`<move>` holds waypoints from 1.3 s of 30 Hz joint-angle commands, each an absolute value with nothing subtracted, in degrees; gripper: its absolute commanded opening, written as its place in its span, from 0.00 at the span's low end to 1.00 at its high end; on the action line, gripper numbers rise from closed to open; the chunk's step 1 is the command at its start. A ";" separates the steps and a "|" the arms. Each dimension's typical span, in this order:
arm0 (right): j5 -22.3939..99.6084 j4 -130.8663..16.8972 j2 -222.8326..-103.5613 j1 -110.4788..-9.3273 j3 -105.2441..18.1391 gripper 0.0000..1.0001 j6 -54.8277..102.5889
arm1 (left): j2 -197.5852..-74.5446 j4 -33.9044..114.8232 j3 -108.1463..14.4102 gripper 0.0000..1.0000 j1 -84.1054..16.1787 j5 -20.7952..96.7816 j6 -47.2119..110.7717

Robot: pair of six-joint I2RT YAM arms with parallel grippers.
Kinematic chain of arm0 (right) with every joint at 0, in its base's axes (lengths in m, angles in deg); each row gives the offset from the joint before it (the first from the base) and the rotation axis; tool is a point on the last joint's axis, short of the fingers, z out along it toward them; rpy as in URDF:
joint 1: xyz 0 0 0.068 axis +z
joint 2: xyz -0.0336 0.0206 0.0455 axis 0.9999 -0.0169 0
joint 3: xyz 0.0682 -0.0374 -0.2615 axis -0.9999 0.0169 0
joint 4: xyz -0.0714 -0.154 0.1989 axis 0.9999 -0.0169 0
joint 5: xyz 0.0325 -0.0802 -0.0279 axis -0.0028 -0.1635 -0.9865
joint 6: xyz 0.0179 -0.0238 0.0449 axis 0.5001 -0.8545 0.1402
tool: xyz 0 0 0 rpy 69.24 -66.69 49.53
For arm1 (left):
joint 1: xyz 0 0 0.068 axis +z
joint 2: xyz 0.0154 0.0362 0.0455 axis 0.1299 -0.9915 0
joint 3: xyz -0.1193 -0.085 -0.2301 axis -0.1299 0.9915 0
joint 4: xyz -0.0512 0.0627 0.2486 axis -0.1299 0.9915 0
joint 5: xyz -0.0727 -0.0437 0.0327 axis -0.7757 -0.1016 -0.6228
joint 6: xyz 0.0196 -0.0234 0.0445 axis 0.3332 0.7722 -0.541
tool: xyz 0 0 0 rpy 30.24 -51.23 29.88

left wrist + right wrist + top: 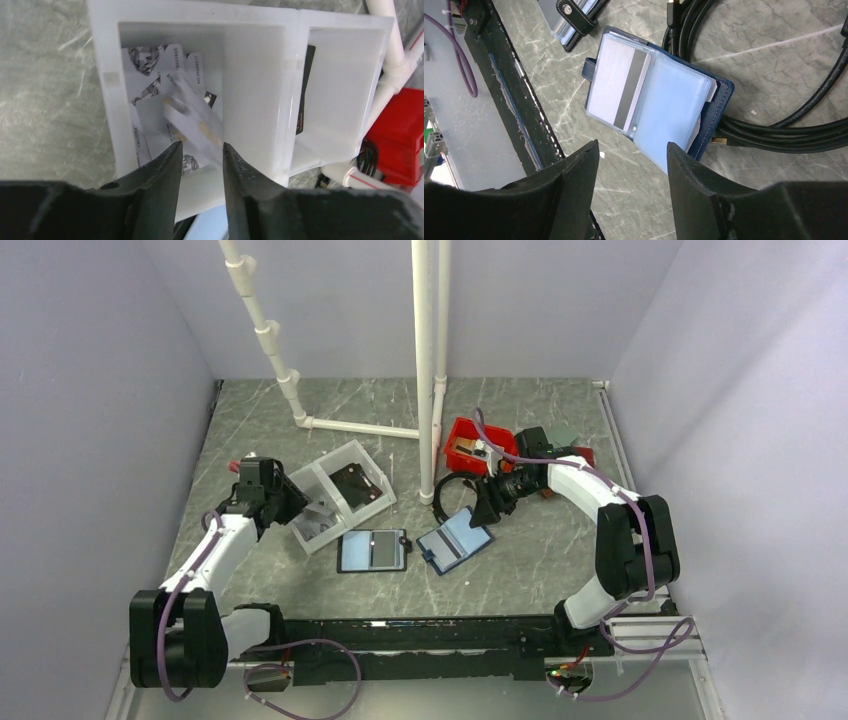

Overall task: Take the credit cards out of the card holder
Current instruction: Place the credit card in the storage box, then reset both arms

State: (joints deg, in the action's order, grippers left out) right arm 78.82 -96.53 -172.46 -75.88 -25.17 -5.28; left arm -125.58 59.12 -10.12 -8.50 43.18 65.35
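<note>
Grey marbled tabletop [560, 570] carries everything. Seen from the top camera, a white two-compartment bin [255, 100] stands well to the left of the card holder [674, 105] and slightly farther back, likely as the drop-off place for what comes out of it.

The left gripper [200, 150] hangs over the bin compartment farther from the card holder. Its jaws are parted with clear space between them. A pale, blurred card [192, 117] sits just past the fingertips and looks loose, probably dropping onto the loose credit cards [145, 65] lying there.

The right gripper [631, 155] hovers directly above the card holder with its fingers spread and gripping nothing, apparently lining up for another pick.

The card holder lies open and flat on the table, navy cover down and light-blue sleeves up, so its pockets face the gripper. One corner rests on a coil of black cable [774, 125].

A pale card with a grey stripe [616, 80] remains in the clear sleeve on the card holder's tab side, so the task is unfinished.
</note>
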 commanded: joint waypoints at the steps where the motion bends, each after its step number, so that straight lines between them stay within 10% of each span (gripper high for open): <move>1: 79.05 -96.91 -171.29 -76.11 -26.53 0.55 -6.48 | -125.40 67.90 -16.14 0.51 -8.14 48.68 70.70; 14: 78.76 -98.55 -167.29 -76.29 -26.76 0.56 -11.06 | -113.94 71.88 -23.03 0.95 -8.17 38.15 63.11; 20: 78.68 -99.59 -162.61 -77.26 -26.32 0.58 -15.19 | -114.13 66.75 -26.72 0.99 -8.16 18.23 50.65; 39: 82.80 -95.36 -158.99 -84.95 -17.77 0.80 -22.74 | -108.09 69.78 -23.09 1.00 -8.12 23.45 35.84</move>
